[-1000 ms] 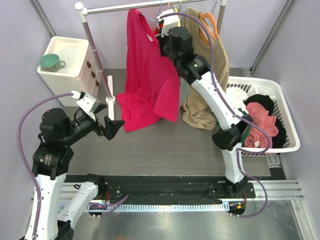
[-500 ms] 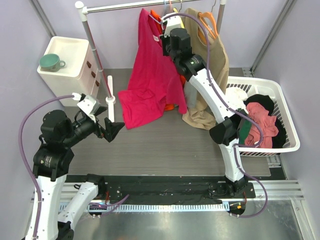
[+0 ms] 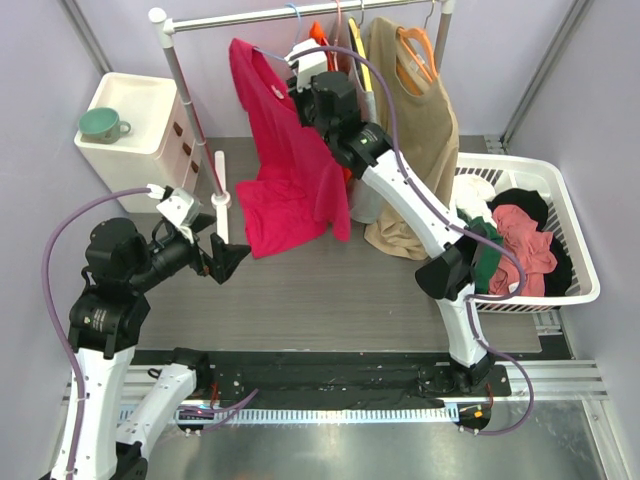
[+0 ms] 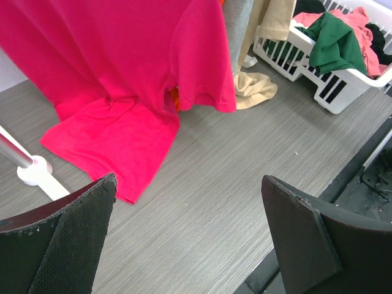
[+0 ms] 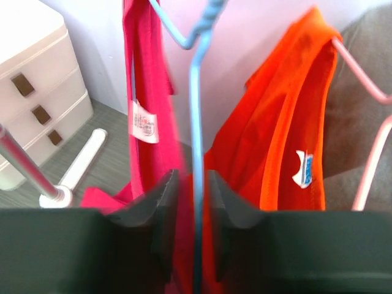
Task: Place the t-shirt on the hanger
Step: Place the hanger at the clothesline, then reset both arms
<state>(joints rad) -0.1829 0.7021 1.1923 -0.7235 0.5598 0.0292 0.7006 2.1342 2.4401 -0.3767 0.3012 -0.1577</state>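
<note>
While the right gripper brackets the hanger wire, jaws nearly together and grip uncertain, release only once its hook seats on the rail above; the t-shirt drapes just left

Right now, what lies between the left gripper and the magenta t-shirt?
Only bare grey tabletop, shown in the left wrist view, from the open left gripper to the t-shirt; the rack's white foot stands aside.

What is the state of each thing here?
T-shirt: hanging on hanger, hem on table.
Hanger: hook over rail.
Left end effector: open, empty.
Right end effector: slightly open around hanger wire.
Drawers: shut.
Mug: upright.
Basket: holding clothes.
</note>
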